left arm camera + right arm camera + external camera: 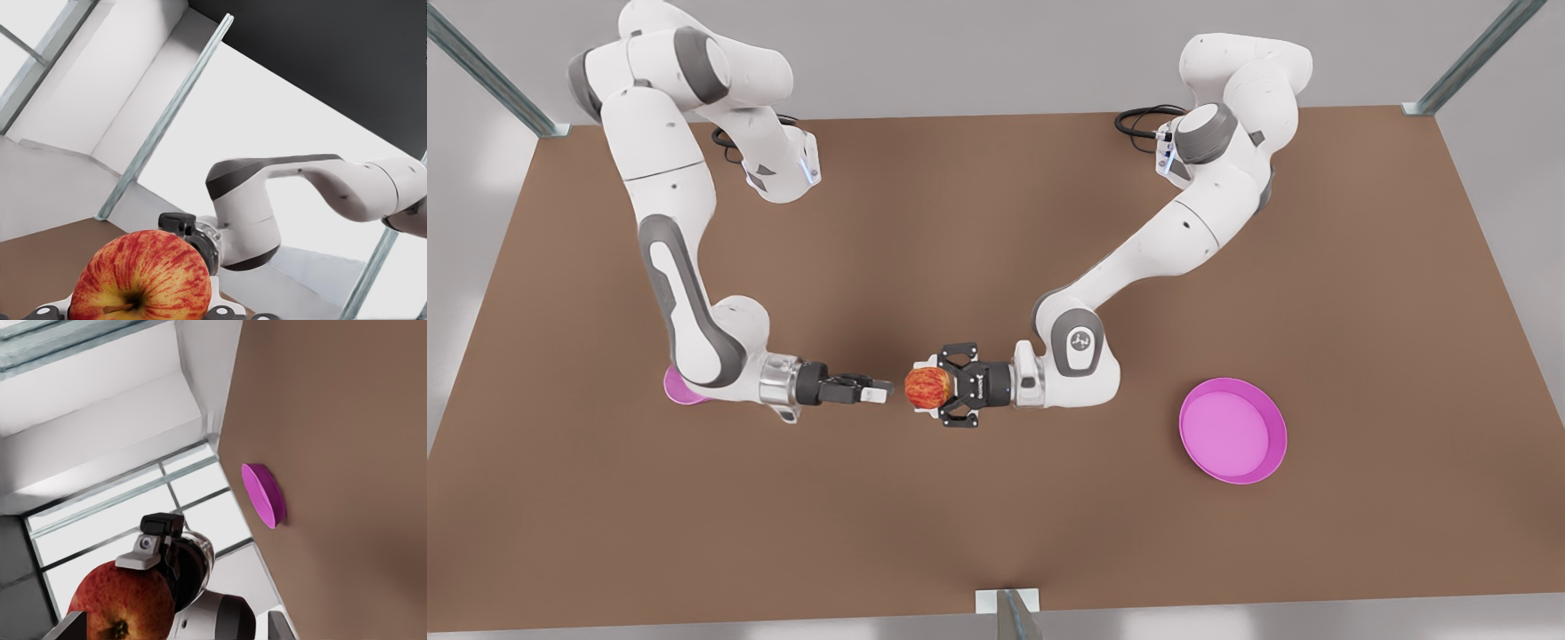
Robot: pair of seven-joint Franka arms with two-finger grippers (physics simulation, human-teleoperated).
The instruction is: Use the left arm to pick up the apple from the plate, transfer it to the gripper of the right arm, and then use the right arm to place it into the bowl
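- Step in hand, as I judge it: the handover. Pick-up from the plate is done; the apple is in mid-air between the two pincers, above the brown table (996, 533).
- Left gripper (935, 386): clamped on the apple (923, 386), one finger on either side of the fruit, wrist held level. In its own wrist view the apple (141, 277) sits right at the pincer with the stem side facing the camera.
- Right gripper (880, 389): faces the left one head-on, tips just short of the apple, not touching it. Its fingertips (72, 627) stand wide apart, nothing between them yet; the apple (120, 605) lies ahead, nearer one finger than the other.
- Plate (1273, 418): empty, on the table well behind the left gripper, beyond that arm's wrist.
- Bowl (679, 389): behind the right gripper, mostly hidden by that arm's forearm, only a pink edge showing.
- Next move calls for: right pincer to ease forward until its fingers bracket the apple, centre on it, close; only then should the left let go. The grip axes look crossed, so the fingers should not collide.
- Risk: early release drops the fruit.
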